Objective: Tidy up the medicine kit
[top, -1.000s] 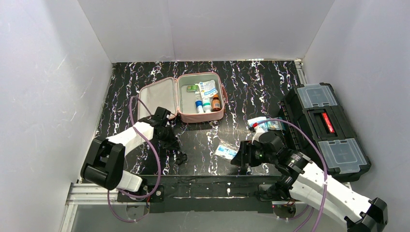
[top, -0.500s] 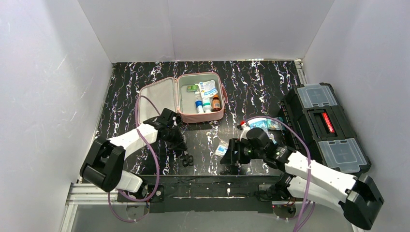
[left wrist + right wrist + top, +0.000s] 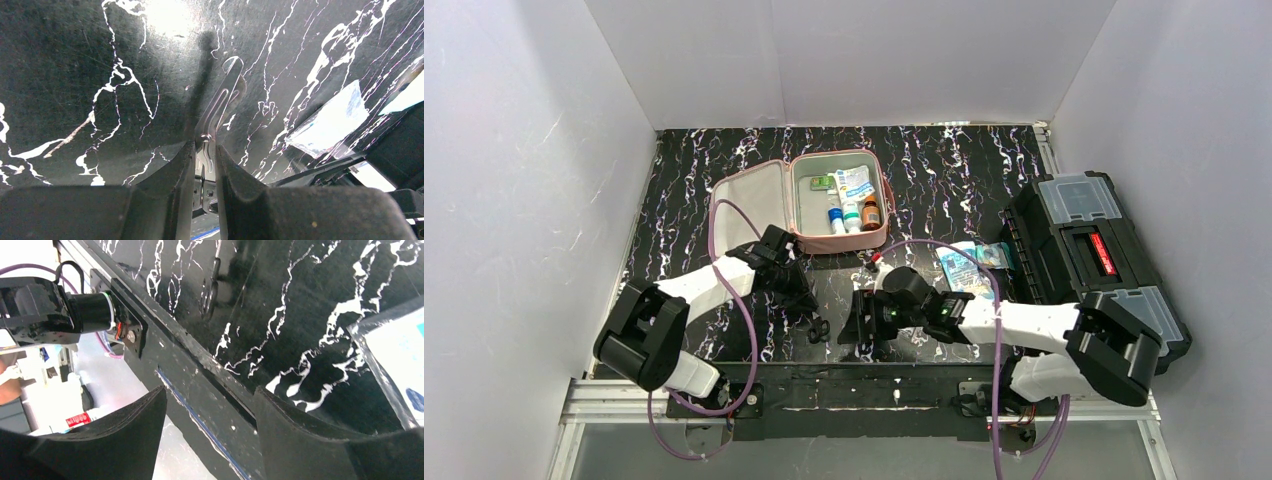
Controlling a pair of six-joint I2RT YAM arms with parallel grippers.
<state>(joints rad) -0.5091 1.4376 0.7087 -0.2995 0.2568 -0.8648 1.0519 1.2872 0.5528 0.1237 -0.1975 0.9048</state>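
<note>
The pink medicine kit lay open at the far middle of the bench, its lid spread leftward and its labels unreadable. The left end effector pinched a slim metal tool; the right end effector stood open.

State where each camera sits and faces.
Top external: above, behind the bases, looking down at the black marbled table and open pink soft zip case; both arms show.
Left wrist: faces down; left gripper shut on thin silver metal tool.
Right wrist: faces table's near edge; open right gripper.
Both wrists share the clear plastic packet.
</note>
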